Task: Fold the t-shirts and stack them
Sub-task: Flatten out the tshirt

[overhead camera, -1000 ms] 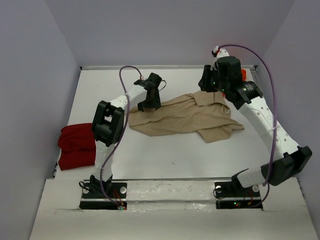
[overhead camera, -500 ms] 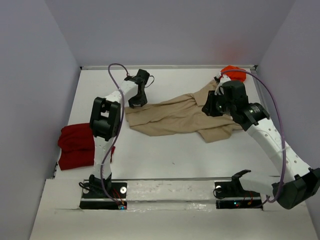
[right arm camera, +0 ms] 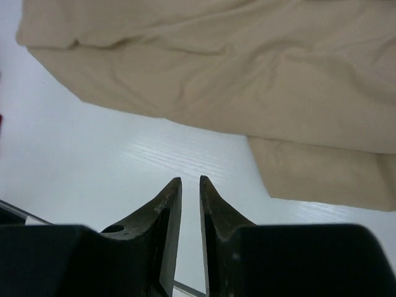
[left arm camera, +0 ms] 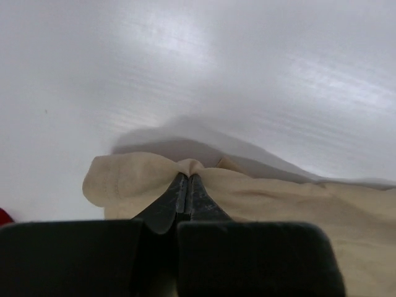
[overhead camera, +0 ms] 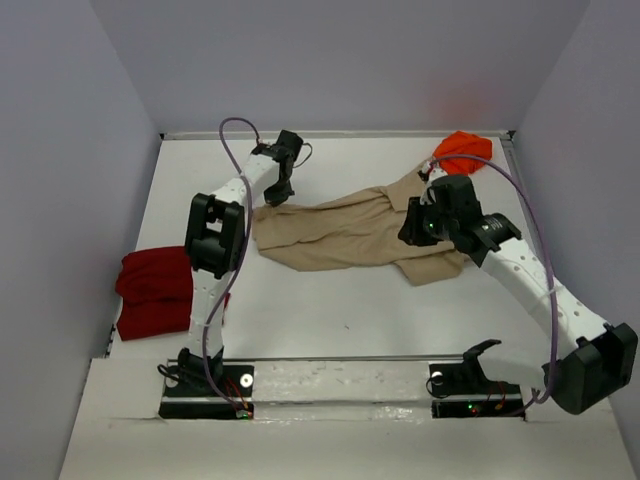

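The tan t-shirt (overhead camera: 350,235) lies crumpled across the middle of the table. My left gripper (overhead camera: 273,197) is at its far left corner, shut on a pinch of the tan cloth (left arm camera: 124,179), which bunches at the closed tips (left arm camera: 187,176). My right gripper (overhead camera: 415,228) hovers over the shirt's right part; in the right wrist view its jaws (right arm camera: 189,180) stand narrowly open with nothing between them, above bare table just off the tan t-shirt (right arm camera: 216,68). The dark red t-shirt (overhead camera: 152,292) lies folded at the left edge. The orange t-shirt (overhead camera: 463,150) sits bunched in the far right corner.
Grey walls close in the table (overhead camera: 330,320) on the left, back and right. The arms' base rail (overhead camera: 340,372) runs along the near edge. A purple cable (overhead camera: 232,130) loops above the left arm and another arcs over the right arm.
My left gripper moved toward the far left and shut on the tan shirt's corner. My right arm swung back from the far corner over the shirt, uncovering the orange shirt, and its jaws narrowed.
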`<state>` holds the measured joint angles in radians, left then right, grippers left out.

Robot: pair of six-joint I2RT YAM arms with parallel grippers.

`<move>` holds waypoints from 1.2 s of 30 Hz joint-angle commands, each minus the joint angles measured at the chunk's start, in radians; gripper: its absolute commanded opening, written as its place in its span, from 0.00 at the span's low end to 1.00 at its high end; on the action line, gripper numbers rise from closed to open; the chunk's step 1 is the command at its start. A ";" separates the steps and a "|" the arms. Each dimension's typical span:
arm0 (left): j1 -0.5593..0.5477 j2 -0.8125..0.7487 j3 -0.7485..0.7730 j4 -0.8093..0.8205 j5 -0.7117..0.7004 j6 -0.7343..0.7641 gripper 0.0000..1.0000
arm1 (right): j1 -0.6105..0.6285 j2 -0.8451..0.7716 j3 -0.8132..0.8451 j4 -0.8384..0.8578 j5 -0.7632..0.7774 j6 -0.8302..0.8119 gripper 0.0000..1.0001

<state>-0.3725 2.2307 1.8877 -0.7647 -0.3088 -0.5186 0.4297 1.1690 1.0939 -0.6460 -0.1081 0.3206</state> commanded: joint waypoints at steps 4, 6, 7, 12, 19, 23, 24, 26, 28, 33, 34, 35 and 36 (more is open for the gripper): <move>0.073 0.096 0.359 -0.113 -0.064 0.057 0.00 | 0.092 0.129 -0.066 0.101 -0.008 0.064 0.20; 0.095 0.128 0.445 -0.130 -0.072 0.061 0.00 | 0.092 0.149 -0.063 0.105 -0.021 0.061 0.20; 0.116 0.151 0.461 -0.125 -0.076 0.069 0.00 | 0.101 0.153 -0.063 0.108 -0.019 0.060 0.20; 0.187 0.199 0.534 -0.084 -0.049 0.101 0.00 | 0.101 0.196 -0.069 0.115 -0.001 0.064 0.19; 0.264 0.230 0.544 -0.068 0.085 0.068 0.99 | 0.121 0.222 -0.058 0.129 0.024 0.083 0.19; 0.242 0.158 0.464 -0.057 0.044 0.058 0.99 | 0.121 0.251 -0.039 0.114 0.070 0.090 0.21; 0.221 0.117 0.453 -0.061 0.033 0.064 0.99 | 0.121 0.258 -0.031 0.108 0.103 0.112 0.21; 0.190 0.064 0.387 -0.061 0.014 0.071 0.99 | 0.121 0.253 -0.031 0.101 0.151 0.147 0.22; 0.140 -0.034 0.307 -0.021 0.033 0.072 0.99 | 0.121 0.230 -0.066 0.115 0.199 0.208 0.24; 0.046 -0.206 0.029 0.088 0.030 0.075 0.99 | 0.121 0.219 -0.112 0.114 0.236 0.242 0.52; 0.034 -0.236 0.012 0.090 0.021 0.080 0.99 | 0.121 0.219 -0.130 0.114 0.255 0.254 0.54; 0.032 -0.243 0.022 0.065 0.014 0.077 0.99 | 0.121 0.215 -0.143 0.115 0.266 0.261 0.54; 0.030 -0.252 0.031 0.056 0.014 0.078 0.99 | 0.121 0.202 -0.156 0.120 0.283 0.282 0.54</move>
<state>-0.3454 2.0823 1.9358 -0.7418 -0.2619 -0.4515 0.5446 1.4101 0.9836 -0.5568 0.0902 0.5323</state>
